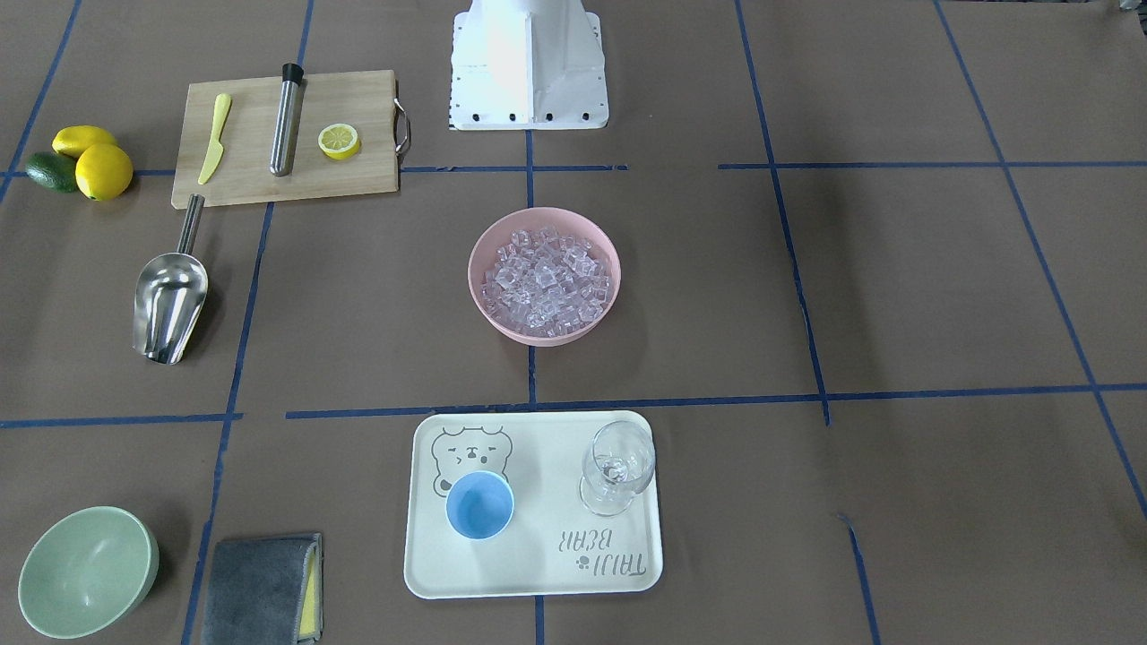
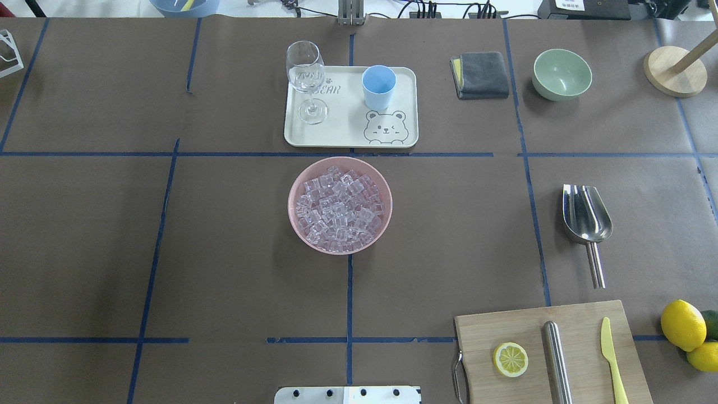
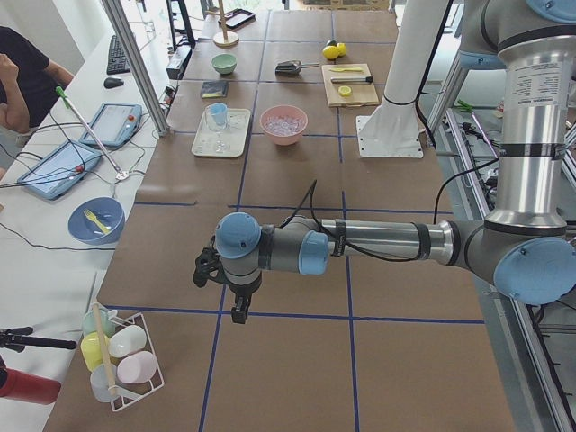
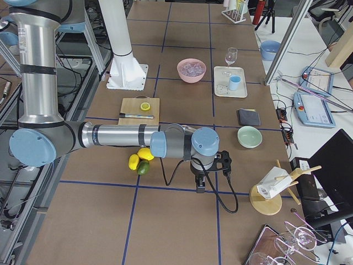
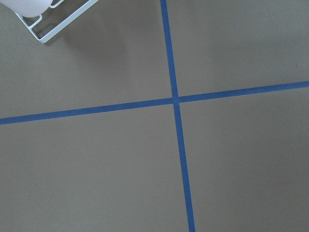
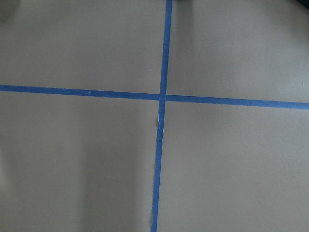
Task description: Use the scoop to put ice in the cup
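Calls first for the shiny stainless-steel scoop (image 2: 586,216): lies flat on the robot's right side of the brown table (image 2: 224,252), long axis near-to-far, thin handle pointing back toward the base, so likely suits the right gripper (image 4: 201,179), parked well apart. Cannot tell how wide either claw stands, left gripper (image 3: 236,301) included. Clear ice cubes (image 2: 339,207) heaped in the pink bowl (image 2: 294,191), centre; light-blue cup (image 2: 378,87) upright on the cream tray (image 2: 348,120) beyond
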You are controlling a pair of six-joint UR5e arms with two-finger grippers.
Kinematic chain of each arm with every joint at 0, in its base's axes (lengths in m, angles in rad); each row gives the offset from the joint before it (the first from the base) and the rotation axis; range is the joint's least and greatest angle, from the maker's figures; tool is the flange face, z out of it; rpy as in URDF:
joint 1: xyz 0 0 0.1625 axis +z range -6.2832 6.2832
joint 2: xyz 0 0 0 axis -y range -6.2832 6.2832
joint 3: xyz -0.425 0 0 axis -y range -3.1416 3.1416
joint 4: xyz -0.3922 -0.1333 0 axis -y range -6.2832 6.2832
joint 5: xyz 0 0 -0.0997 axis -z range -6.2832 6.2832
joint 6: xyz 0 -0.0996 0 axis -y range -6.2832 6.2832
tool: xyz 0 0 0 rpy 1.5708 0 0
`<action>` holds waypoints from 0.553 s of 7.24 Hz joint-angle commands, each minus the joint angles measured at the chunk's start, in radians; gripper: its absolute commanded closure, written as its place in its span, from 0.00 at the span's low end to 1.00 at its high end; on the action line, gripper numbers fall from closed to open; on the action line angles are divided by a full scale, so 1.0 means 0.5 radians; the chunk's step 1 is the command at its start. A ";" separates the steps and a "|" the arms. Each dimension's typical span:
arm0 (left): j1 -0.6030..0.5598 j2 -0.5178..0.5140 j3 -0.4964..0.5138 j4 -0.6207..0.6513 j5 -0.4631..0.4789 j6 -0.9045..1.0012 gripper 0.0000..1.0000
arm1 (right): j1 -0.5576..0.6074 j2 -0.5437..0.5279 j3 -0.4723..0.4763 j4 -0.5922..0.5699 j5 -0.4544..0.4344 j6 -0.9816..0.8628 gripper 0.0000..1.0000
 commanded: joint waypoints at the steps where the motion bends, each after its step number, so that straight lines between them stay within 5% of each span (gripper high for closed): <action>1: 0.000 0.000 -0.005 -0.001 -0.004 0.001 0.00 | 0.000 0.008 0.002 0.005 -0.017 -0.011 0.00; 4: 0.000 0.000 -0.008 -0.040 -0.007 0.014 0.00 | 0.000 0.014 -0.019 0.002 -0.024 0.002 0.00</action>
